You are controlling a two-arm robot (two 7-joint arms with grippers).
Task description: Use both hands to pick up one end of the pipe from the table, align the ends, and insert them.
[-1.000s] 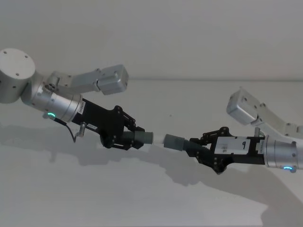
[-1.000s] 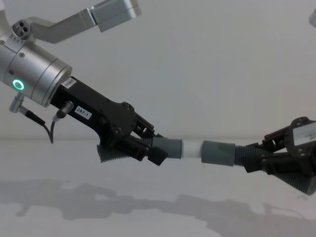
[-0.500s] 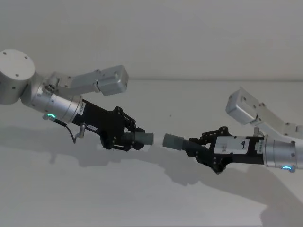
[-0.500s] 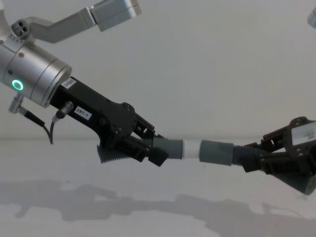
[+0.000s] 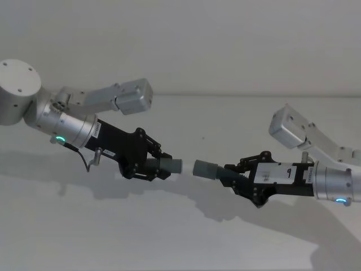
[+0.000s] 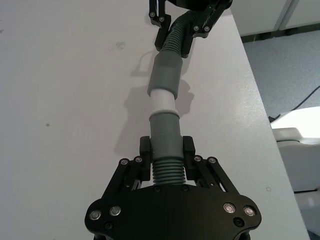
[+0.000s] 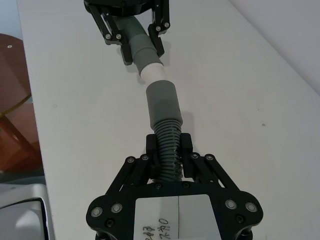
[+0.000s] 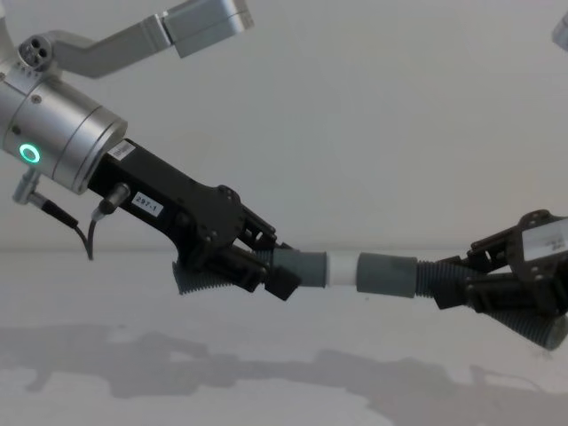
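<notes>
1. Left pincer point(image 5: 159, 167): positioned at centre-left in the head view, raised above the desk point(image 5: 169, 237). Its fingers are clamped on the rear of the left hose piece's cuff, where it meets the ribs.
2. Left hose piece: the smooth grey cuff projects forward of the left pincer and ends in a white tip point(image 8: 342, 269). The tip points toward the right arm.
3. Right pincer point(image 5: 230, 175): positioned at centre-right in the head view, also raised above the desk. Its fingers are clamped on the ribbed body of the right hose piece point(image 5: 210, 169).
4. Right hose piece: its grey cuff point(image 8: 387, 274) projects toward the left arm, with the open end facing the white tip.
5. Alignment: in the chest view the two cuffs lie roughly along one line, end to end, between the two pincers.
6. Contact state: in the left wrist view the white tip point(image 6: 162, 102) sits at the mouth of the opposite cuff point(image 6: 166, 75). In the right wrist view the white tip point(image 7: 151, 74) appears just short of the cuff point(image 7: 161, 104). Whether the tip has entered the cuff cannot be determined.
7. Both hose pieces are held clear of the desk; their shadows fall on its surface below.
8. Left wrist: silver cylinder with a green ring light point(image 8: 31, 153).
</notes>
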